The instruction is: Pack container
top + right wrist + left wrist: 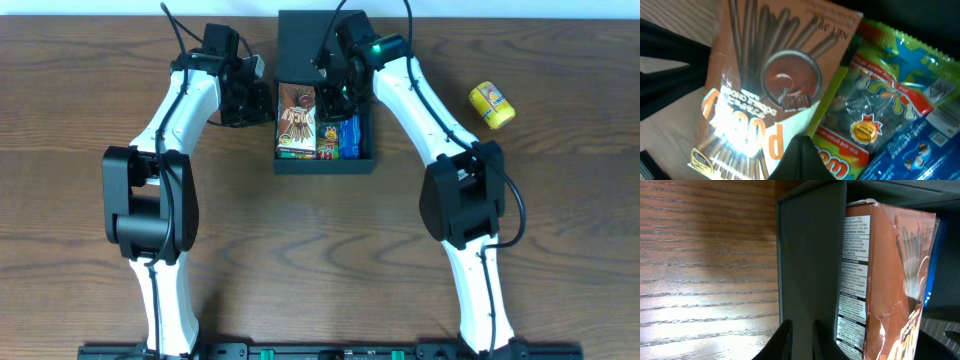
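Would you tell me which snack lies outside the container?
The yellow snack, alone on the table; the brown box, green bag and blue packet sit inside the container.

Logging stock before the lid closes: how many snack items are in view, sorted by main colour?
brown box: 1
green-and-red packet: 1
blue packet: 1
yellow snack, outside the container: 1
Total: 4

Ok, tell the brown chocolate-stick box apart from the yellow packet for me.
The brown box lies inside the container; the yellow packet lies on the table, outside it. The brown box is flat, rectangular and larger; the yellow packet is small and rounded. Both are printed snack packs.
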Controlling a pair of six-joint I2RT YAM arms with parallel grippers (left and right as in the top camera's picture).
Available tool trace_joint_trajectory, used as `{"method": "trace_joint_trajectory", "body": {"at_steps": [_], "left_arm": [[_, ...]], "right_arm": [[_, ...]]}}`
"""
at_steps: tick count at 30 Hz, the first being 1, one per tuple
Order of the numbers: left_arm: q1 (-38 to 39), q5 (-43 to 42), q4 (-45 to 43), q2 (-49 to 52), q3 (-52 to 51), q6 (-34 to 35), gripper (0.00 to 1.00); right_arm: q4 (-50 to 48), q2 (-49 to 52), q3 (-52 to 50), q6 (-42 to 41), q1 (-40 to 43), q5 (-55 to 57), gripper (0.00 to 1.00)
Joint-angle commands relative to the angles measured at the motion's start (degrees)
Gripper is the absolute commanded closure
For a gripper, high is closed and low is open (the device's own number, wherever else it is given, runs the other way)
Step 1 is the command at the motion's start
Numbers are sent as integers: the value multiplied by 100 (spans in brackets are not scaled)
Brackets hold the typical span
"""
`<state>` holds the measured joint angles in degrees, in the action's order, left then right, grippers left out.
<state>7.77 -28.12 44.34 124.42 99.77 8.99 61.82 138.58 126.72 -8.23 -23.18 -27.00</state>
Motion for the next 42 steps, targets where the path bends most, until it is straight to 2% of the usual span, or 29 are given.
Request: {"method": "trace_joint_trajectory", "body": {"at_steps": [1,12,15,33,36,42], "left_arm": [[17,-22,-4,83,-28,2,85],[2,-17,-7,83,-28,4,85],[2,4,-7,83,-28,4,85],[2,2,-4,83,-28,4,88],[2,2,-4,83,-28,4,94],[-4,2,-7,83,-28,4,94]], "right_arm": [[-63,-229,81,125,-103,-61,99],[-129,-431,177,190,-85,72,99],[-236,-531,181,330,-105,-208,99],[-343,-356,164,564,-411,-361,99],[-389,-345,153,557,-431,-323,99],[-446,-345,118,555,-422,-323,99]]}}
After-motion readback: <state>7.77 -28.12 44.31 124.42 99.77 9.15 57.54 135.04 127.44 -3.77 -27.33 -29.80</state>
